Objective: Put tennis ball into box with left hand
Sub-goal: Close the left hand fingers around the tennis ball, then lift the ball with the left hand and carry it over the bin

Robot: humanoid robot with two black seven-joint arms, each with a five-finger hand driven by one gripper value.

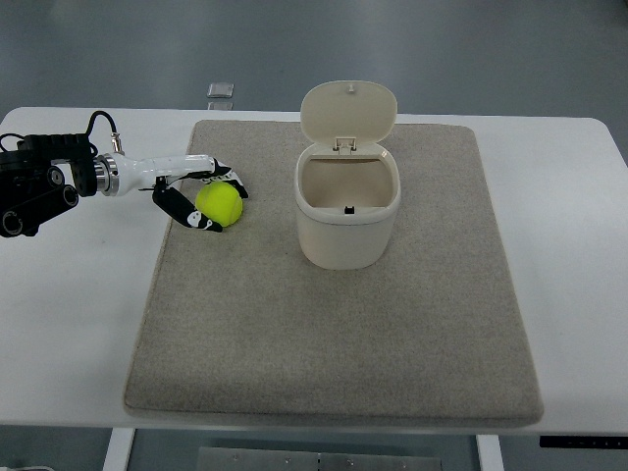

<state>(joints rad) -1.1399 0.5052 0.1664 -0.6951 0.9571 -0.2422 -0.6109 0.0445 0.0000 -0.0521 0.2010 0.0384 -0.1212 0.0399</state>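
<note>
A yellow-green tennis ball (pixel 220 205) lies on the grey mat (pixel 334 324) at its upper left. My left hand (pixel 208 199) comes in from the left edge, and its white and black fingers (pixel 186 209) curl around the ball on both sides. The ball looks to rest on the mat. The box is a cream bin (pixel 347 211) with its lid (pixel 348 113) flipped up and its inside bare, standing to the right of the ball. The right arm does not show.
The mat covers most of a white table (pixel 69 324). A small grey object (pixel 222 91) lies beyond the table's far edge. The left arm's black forearm (pixel 39 182) hangs over the table's left side.
</note>
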